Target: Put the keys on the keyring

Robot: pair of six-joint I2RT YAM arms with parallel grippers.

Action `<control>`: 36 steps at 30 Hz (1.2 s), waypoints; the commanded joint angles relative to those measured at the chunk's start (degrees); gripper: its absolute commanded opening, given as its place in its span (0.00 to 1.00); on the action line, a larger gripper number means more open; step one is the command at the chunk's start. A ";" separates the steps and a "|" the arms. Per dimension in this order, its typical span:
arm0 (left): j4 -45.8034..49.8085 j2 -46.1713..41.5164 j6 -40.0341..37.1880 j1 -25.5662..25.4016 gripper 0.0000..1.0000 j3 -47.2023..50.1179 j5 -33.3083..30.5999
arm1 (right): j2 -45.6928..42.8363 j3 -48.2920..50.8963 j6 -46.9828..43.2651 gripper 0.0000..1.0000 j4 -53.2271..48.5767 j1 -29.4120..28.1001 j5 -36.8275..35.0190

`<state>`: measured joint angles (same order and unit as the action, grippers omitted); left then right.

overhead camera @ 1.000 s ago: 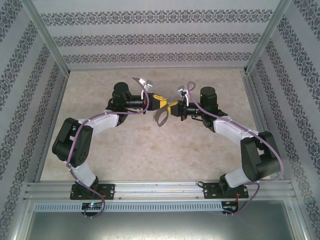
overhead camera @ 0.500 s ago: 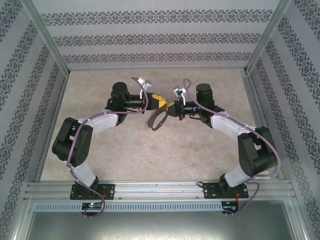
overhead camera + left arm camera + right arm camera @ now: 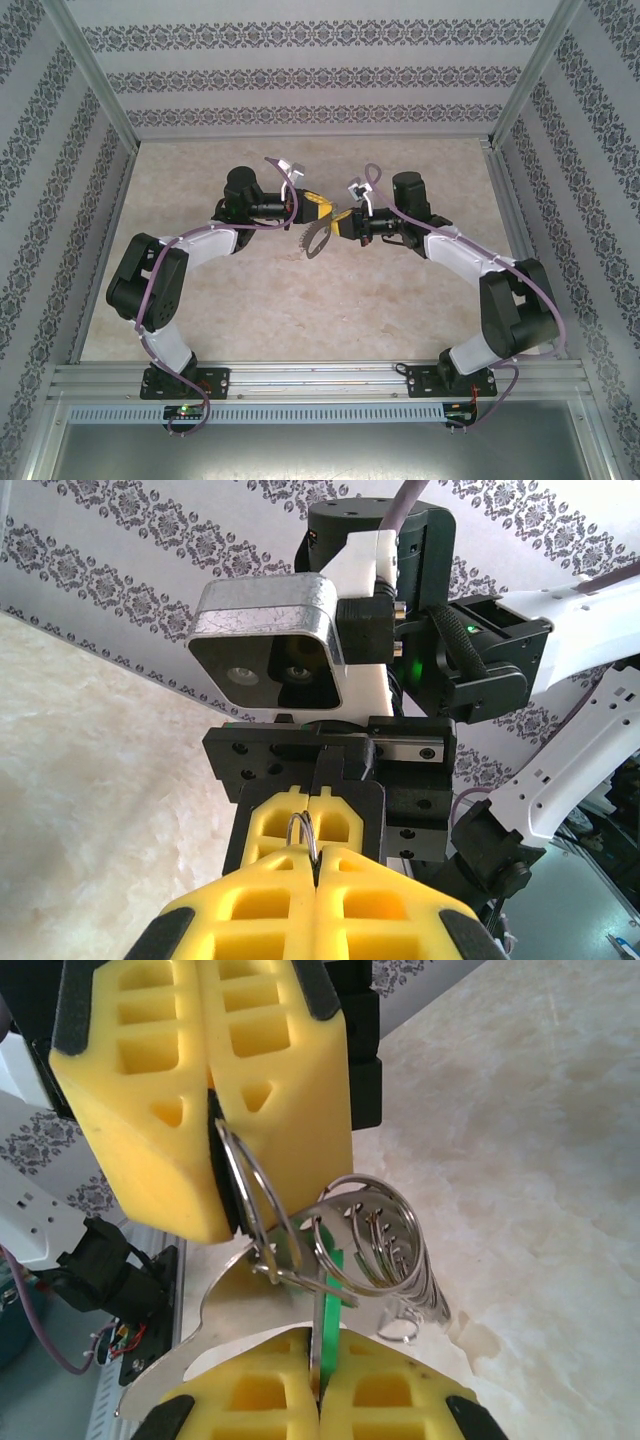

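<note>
In the top view both grippers meet tip to tip above mid-table, left gripper [image 3: 318, 208] and right gripper [image 3: 342, 222], with the dark oval keyring [image 3: 318, 238] hanging under them. In the right wrist view my right gripper [image 3: 318, 1350] is shut on the keys [image 3: 328, 1305], the green tag and a thin silver blade standing upright between the yellow fingers. The left gripper [image 3: 225, 1200] is shut on a wire loop of the keyring [image 3: 375, 1235], whose row of small rings lies just above the tag. In the left wrist view the left gripper [image 3: 318, 858] pinches that silver wire loop [image 3: 303, 832].
The tan tabletop [image 3: 300, 310] lies below the grippers. Patterned walls [image 3: 320, 75] and metal frame posts close in the back and sides. An aluminium rail [image 3: 320, 380] with the arm bases runs along the near edge.
The right gripper has moved a little down and toward the near edge. The keyring has swung slightly under them. Both grippers stay shut.
</note>
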<state>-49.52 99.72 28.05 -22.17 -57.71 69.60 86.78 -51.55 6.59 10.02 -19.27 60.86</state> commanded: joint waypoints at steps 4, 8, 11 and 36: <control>-3.55 -1.84 -2.21 -1.01 0.00 -0.05 0.05 | -1.07 1.61 -1.38 0.00 -6.06 0.30 -5.48; -0.30 -2.63 -4.64 -0.97 0.00 0.14 -0.39 | -2.42 2.79 0.59 0.00 -5.94 1.60 -8.52; 5.60 -3.82 -8.99 -1.05 0.00 0.14 -1.12 | -4.49 3.27 2.41 0.00 -5.45 2.48 -9.51; 20.86 -7.24 -21.92 -2.03 0.00 0.13 -5.97 | -5.87 -3.85 0.93 0.00 -11.90 -1.75 -11.16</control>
<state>-28.84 94.98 7.79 -23.16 -57.32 62.46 80.42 -53.91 9.61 -0.34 -20.51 51.62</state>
